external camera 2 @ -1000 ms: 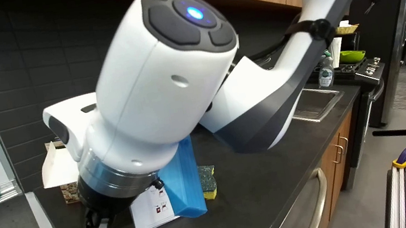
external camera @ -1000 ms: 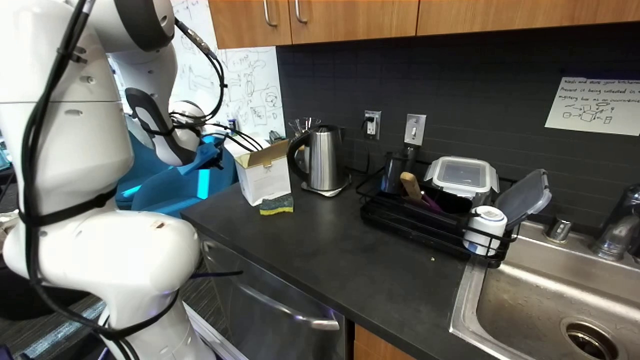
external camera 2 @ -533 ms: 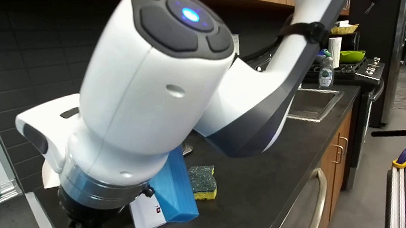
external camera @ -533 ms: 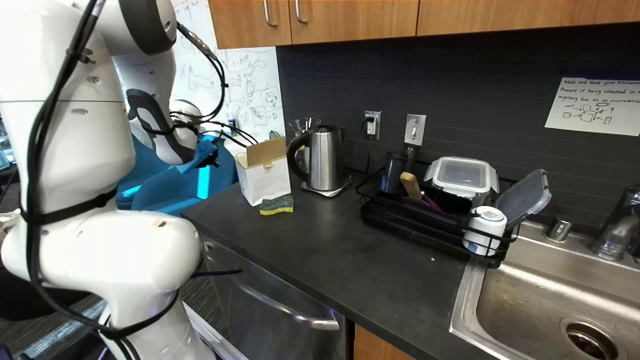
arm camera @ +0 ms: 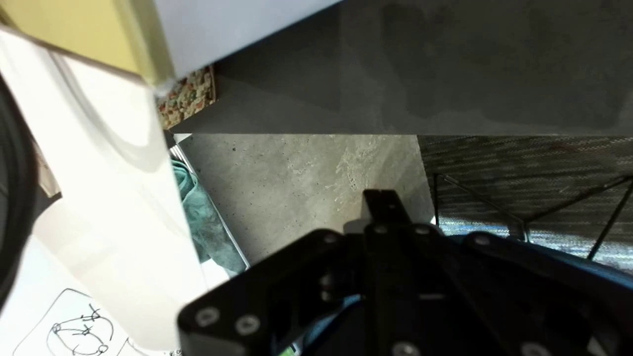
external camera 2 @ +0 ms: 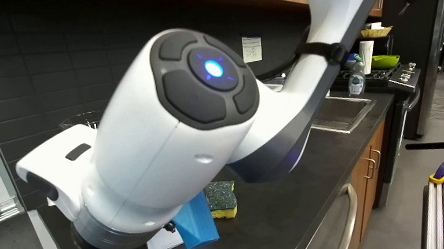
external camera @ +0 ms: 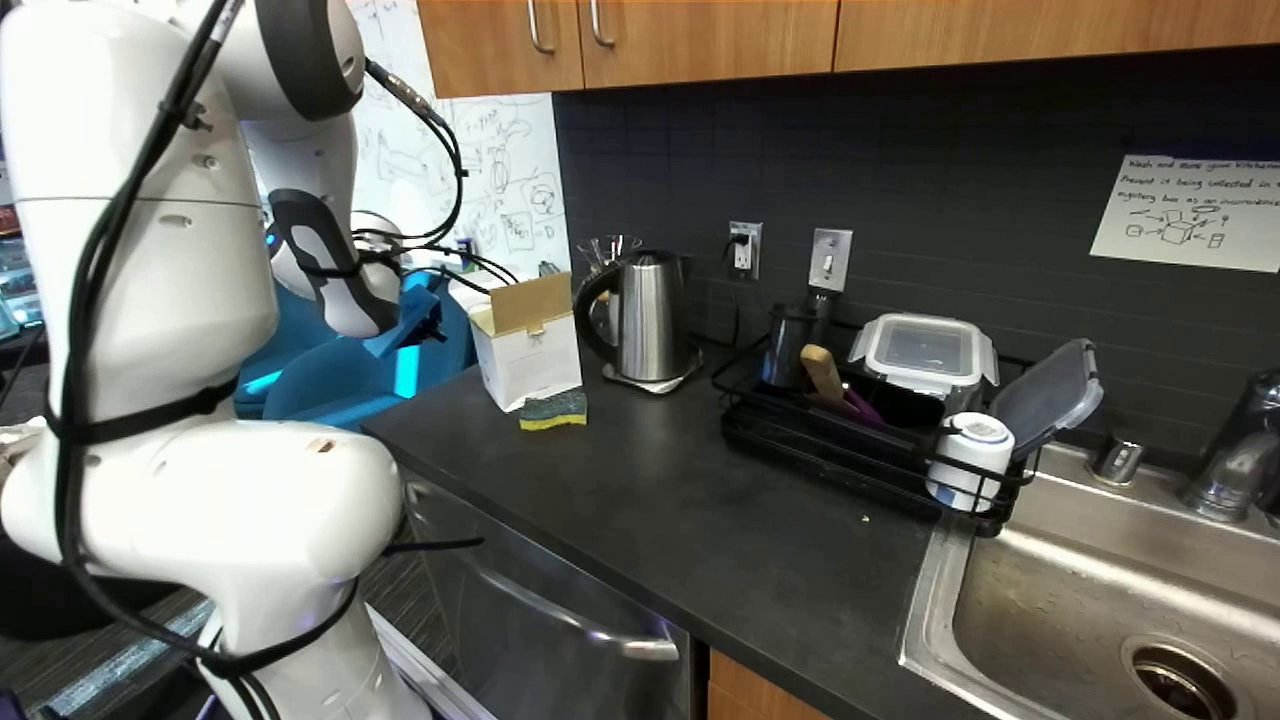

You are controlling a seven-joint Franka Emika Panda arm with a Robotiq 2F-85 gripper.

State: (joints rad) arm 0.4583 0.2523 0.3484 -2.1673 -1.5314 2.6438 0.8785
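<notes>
One white box [external camera: 530,362], one sponge [external camera 2: 222,199]

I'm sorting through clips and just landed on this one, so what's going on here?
A robot arm is at the end of a kitchen counter. Its gripper is shut, with nothing showing in its grip, and hangs near the open white box. The box stands on the counter, with a sponge next to it and a kettle nearby.
</notes>
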